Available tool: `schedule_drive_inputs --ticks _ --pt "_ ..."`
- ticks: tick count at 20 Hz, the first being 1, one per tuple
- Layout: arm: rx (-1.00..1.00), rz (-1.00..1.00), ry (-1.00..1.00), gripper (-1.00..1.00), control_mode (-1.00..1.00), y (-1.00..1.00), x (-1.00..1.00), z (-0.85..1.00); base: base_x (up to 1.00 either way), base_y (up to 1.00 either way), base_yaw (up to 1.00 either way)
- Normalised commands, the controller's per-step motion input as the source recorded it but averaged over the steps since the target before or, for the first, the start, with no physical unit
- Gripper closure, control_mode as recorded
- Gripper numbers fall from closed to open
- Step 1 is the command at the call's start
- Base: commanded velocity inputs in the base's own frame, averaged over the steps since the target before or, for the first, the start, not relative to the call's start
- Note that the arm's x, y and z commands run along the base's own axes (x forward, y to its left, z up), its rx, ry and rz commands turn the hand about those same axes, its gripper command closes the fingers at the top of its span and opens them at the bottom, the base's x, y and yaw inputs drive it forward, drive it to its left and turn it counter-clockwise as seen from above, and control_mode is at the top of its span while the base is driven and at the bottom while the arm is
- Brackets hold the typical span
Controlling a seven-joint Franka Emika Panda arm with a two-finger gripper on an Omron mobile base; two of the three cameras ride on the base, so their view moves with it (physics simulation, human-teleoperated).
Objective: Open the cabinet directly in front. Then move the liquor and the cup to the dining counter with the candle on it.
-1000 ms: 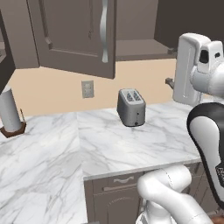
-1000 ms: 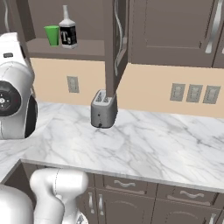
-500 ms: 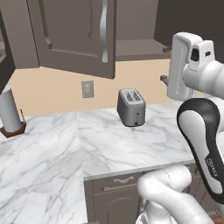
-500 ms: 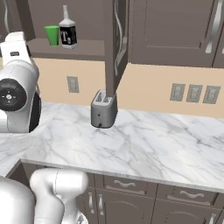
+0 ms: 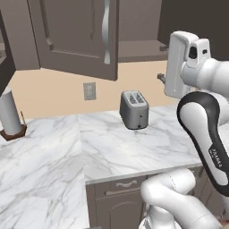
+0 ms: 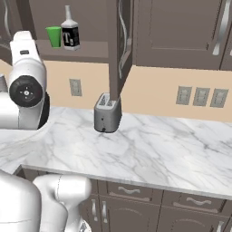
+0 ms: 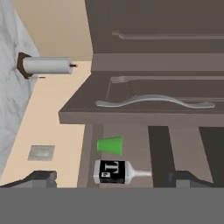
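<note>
Cabinet (image 6: 118, 41) open; liquor (image 7: 112, 172) beside cup (image 7: 110, 145) on shelf, unmoved. Hand (image 7: 113, 177) spread, empty, facing liquor.

Bright green cup (image 6: 54, 36); white liquor bottle (image 6: 70, 35) with black label, white T; grey-brown cabinet doors (image 5: 74, 36); white grey-veined marble worktop (image 6: 149, 152); silver-grey toaster (image 5: 134, 109).

A home kitchen, rendered rather than real: a white marble bench (image 6: 149, 149) with grey veins runs along a beige wall, dark panelled wall cabinets (image 6: 181, 31) with curved silver handles hang above, a silver toaster (image 5: 134, 109) stands by wall sockets (image 6: 201, 96), and a paper-towel roll (image 5: 10, 114) (upright on a wooden stand) sits nearby.
</note>
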Motion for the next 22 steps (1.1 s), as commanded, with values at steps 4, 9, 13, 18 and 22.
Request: schedule_drive_inputs --ticks 4,9,13,18,22 --pt "0.0 0.11 0.0 -1.0 -1.0 0.25 0.31 0.0 0.0 0.0 0.0" --pt "0.0 0.11 0.0 -1.0 -1.0 0.21 0.32 0.0 0.0 0.0 0.0" --pt "0.0 0.1 0.0 -1.0 -1.0 0.13 0.36 0.0 0.0 0.0 0.0" --pt "0.01 0.1 -0.01 -1.0 -1.0 0.07 0.38 0.0 0.0 0.0 0.0" --pt "0.0 0.1 -0.04 -1.0 -1.0 0.21 0.19 0.0 0.0 0.0 0.0"
